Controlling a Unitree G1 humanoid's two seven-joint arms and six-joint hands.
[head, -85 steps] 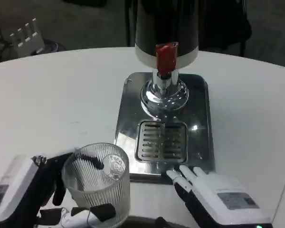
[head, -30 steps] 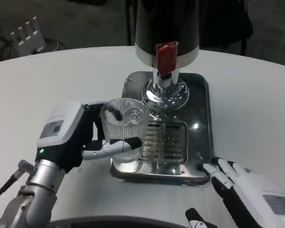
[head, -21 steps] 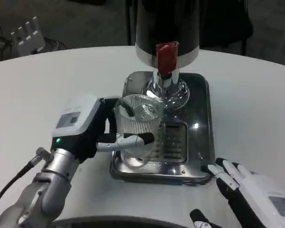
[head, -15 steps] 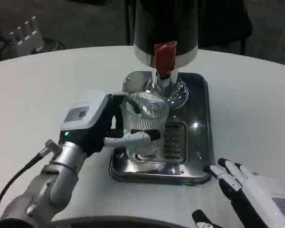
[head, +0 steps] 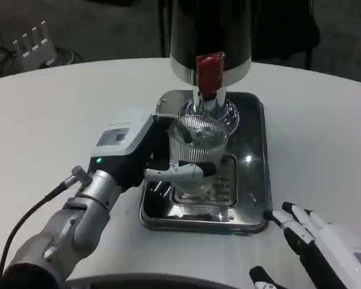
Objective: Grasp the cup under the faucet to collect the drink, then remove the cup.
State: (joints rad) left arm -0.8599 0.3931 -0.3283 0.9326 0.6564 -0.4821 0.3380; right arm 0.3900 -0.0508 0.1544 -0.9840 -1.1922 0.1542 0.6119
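1. Two hands are at work, with different jobs. The left hand wraps the cup from its left side, one finger crossing the front of the ribbed wall, so the cup stays upright.
2. One cup, clear and ribbed, stands over the slotted grate, just below the faucet; I judge it is held there to catch the pour.
3. One red lever sits above the faucet, on the dark dispenser.
4. One steel tray lies under the faucet on the white worktop, likely to catch drips.
5. The right hand waits near the tray's front right corner, fingers spread, holding nothing, probably ready for the lever.
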